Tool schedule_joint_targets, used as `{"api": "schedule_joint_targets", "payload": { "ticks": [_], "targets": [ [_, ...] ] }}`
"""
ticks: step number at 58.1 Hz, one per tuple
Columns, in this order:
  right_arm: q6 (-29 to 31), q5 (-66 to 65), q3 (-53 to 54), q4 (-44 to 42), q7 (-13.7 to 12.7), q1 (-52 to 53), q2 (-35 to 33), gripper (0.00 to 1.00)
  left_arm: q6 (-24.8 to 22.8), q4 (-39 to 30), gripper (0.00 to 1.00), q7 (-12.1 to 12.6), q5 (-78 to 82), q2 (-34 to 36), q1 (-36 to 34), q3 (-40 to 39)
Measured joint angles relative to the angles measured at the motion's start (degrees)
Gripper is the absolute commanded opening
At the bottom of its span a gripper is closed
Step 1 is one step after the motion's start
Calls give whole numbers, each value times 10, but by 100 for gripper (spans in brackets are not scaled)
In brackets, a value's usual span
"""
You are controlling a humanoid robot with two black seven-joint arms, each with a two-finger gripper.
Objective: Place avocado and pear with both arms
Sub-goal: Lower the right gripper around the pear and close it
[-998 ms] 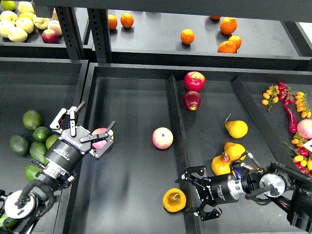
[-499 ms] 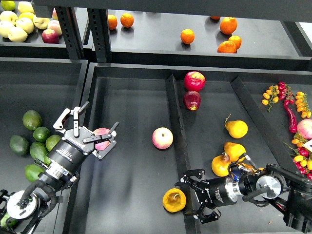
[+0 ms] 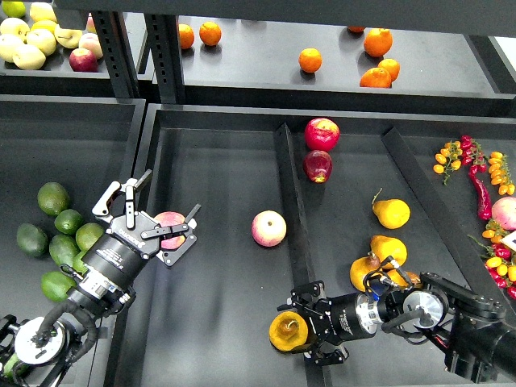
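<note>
The pear [image 3: 287, 330], squat yellow-orange with a dark sunken patch, lies at the front of the middle tray next to the divider [image 3: 292, 210]. My right gripper [image 3: 305, 330] reaches across the divider, open, with its fingers standing on either side of the pear's right half. My left gripper [image 3: 153, 218] is open over the left rim of the middle tray, with a pink apple [image 3: 170, 229] lying by its right finger. Several green fruits lie in the left tray. The darkest oval one [image 3: 32, 239] looks like the avocado, left of the left gripper and apart from it.
A pink-yellow apple [image 3: 268, 228] lies mid-tray. Two red apples [image 3: 321, 134] and four yellow pears [image 3: 391, 213] lie in the right compartment, with chillies and small tomatoes [image 3: 477, 173] far right. Oranges [image 3: 310, 60] and pale apples [image 3: 28, 40] sit on the back shelf.
My right gripper has moved left across the divider and now brackets the pear. My left gripper has shifted slightly right, staying open. The fruits have not moved.
</note>
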Motion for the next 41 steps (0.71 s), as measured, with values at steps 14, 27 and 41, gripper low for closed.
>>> {"api": "schedule_joint_targets", "payload": {
  "ticks": [14, 27, 41],
  "targets": [
    [-6, 2, 1, -13, 0, -3, 8, 62, 0, 0, 100, -1, 0, 0, 1, 0],
    [-8, 4, 2, -24, 0, -4, 16, 51, 0, 0, 100, -1, 1, 0, 1, 0],
    [-9, 4, 9, -33, 0, -5, 18, 39, 0, 0, 100, -1, 2, 0, 1, 1]
  ]
}}
